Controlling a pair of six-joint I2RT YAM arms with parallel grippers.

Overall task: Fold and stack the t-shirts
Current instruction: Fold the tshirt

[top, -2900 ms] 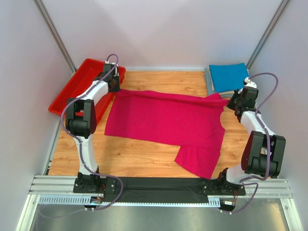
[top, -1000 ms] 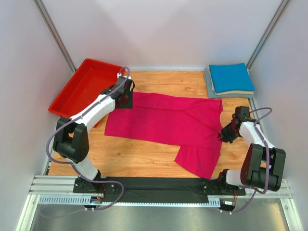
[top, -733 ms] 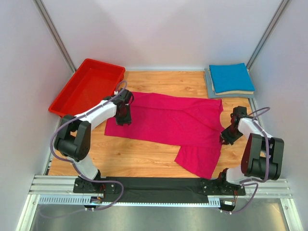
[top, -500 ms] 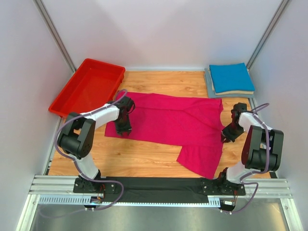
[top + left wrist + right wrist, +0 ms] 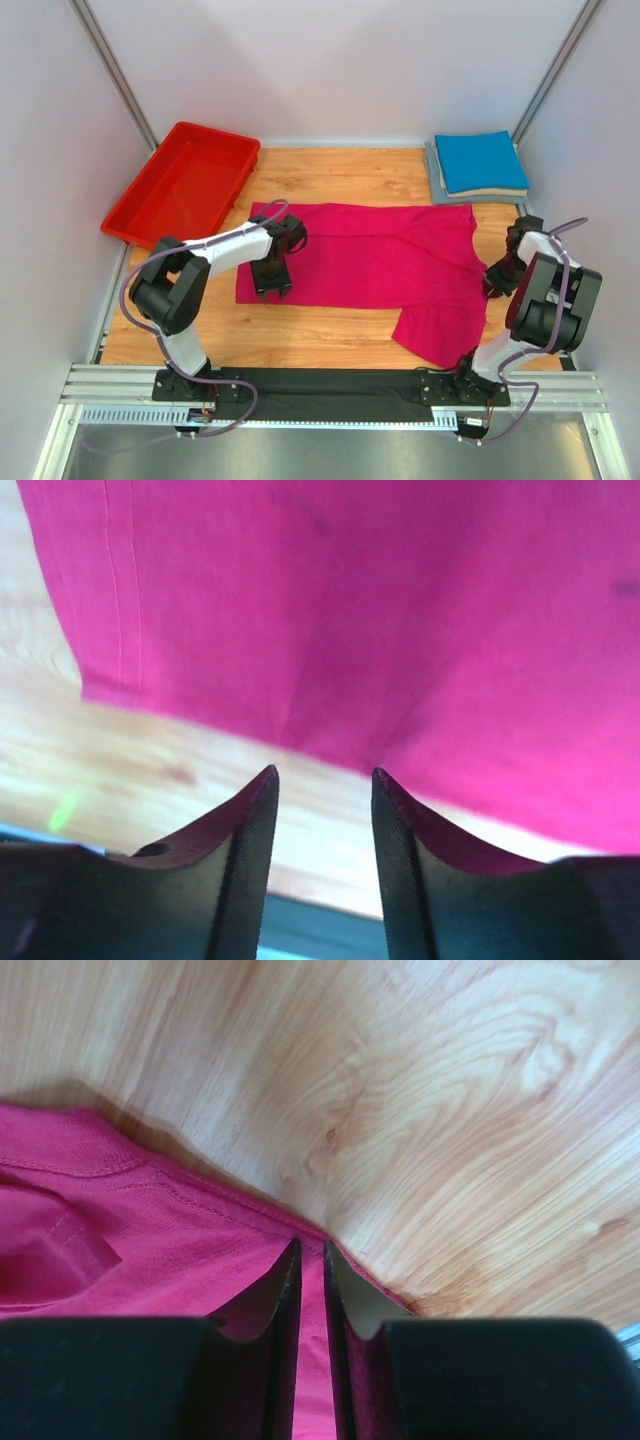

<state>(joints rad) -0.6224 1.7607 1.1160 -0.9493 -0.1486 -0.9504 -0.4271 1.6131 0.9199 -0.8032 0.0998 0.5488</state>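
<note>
Pink shirt (image 5: 380, 255): spread flat across the middle of the tabletop (image 5: 330, 340) in the overhead view, its long axis running left to right.
Left claw (image 5: 322, 772): partly open and holding nothing. Bare wood shows between its fingers.
Right claw (image 5: 311, 1247): almost closed, pinching the pink shirt's stitched edge at the right end of the cloth.
Key relation: the shirt's lower edge lies just beyond the left claw's fingertips, toward the top of the left wrist view. The left claw sits at the lower left of the cloth, so it is the nearer one for that end.
Blue shirt (image 5: 480, 160): folded flat in the upper right of the overhead view, well apart from both claws.
Likely next: the left claw probably needs to reach slightly forward before closing on the edge.
</note>
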